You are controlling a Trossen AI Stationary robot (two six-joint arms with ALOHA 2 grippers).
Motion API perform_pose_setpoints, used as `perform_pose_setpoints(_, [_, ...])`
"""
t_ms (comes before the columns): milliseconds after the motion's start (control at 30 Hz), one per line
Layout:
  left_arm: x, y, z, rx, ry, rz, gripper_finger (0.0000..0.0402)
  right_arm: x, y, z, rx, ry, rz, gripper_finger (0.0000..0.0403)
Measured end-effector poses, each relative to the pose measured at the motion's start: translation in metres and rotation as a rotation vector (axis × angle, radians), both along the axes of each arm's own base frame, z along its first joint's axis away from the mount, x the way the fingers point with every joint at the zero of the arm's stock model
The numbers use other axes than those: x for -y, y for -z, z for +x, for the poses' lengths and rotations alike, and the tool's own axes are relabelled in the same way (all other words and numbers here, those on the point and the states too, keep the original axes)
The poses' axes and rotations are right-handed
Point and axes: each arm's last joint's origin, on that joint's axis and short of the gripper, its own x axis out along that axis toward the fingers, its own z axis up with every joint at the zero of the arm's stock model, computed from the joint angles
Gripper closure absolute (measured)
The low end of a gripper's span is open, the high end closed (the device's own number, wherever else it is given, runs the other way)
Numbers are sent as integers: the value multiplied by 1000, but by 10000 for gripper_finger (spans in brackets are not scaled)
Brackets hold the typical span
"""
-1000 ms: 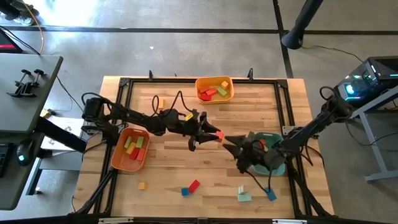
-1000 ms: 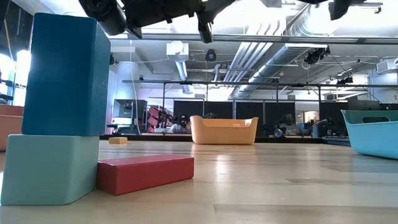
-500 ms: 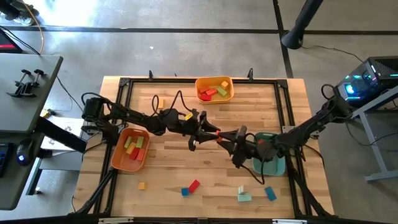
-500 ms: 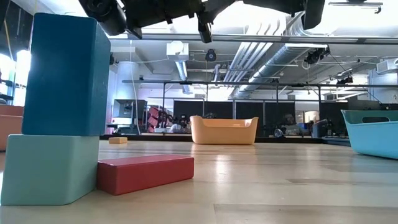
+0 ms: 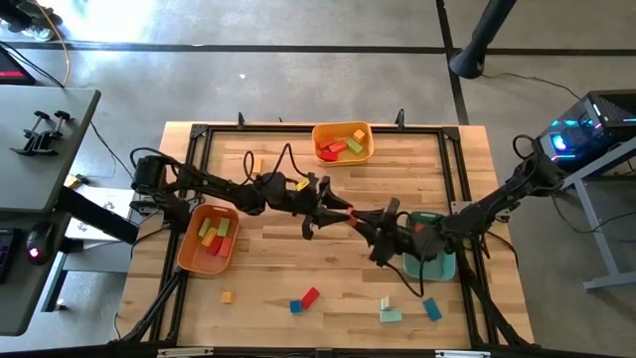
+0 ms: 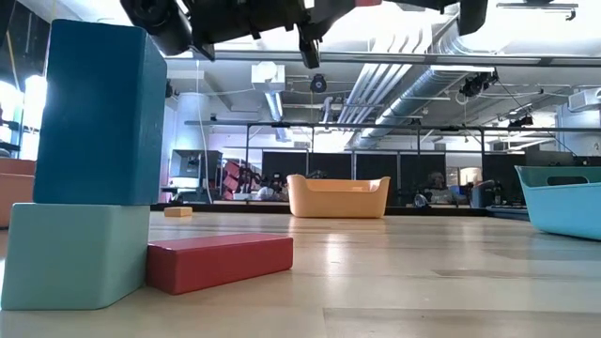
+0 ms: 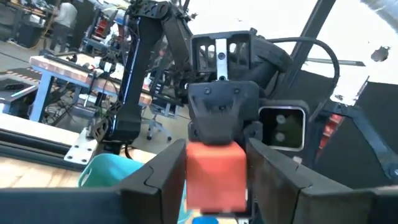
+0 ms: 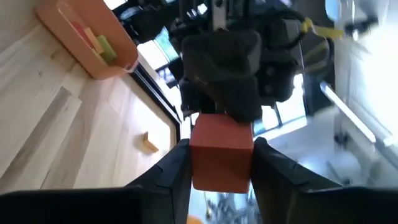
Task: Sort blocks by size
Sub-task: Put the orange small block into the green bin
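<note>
A red block hangs in the air above the middle of the bench, pinched from both sides at once. The left gripper clamps it, the block filling the gap between its fingers in the left wrist view. The right gripper meets it head-on, its own fingers pressed to the same cube's sides.

The bench is pale wood planking inside a black frame. An orange tray with red, green and yellow blocks sits at the far edge, a second orange tray of blocks by the left edge, and a teal tray toward the right edge, partly under the right arm. Near the front edge lie loose blocks: a small orange cube, a red bar touching a pale teal block with a blue block on top, a pale teal piece and a blue one.

Around the bench is grey concrete floor; the low view shows a workshop hall with exposed ducts behind.
</note>
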Motion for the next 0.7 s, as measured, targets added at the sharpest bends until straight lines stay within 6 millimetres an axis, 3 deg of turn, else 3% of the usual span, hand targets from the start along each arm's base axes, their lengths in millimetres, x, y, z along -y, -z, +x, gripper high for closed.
perform_pose_setpoints(133, [-3,-1,-1,5,67,9,226,-18,-4,-22,7,35,48,277])
perform_pose_setpoints(400, [-5,1,0,-14,95,28,216,-55,-33,-90,79,-288,276,277])
perform_pose_setpoints(533, [-5,3,0,-25,93,46,216,-55,-31,-117,38,-317,448,277])
perform_pose_setpoints(700, [-5,5,0,-40,81,66,216,-33,-8,-130,-14,-127,780,277])
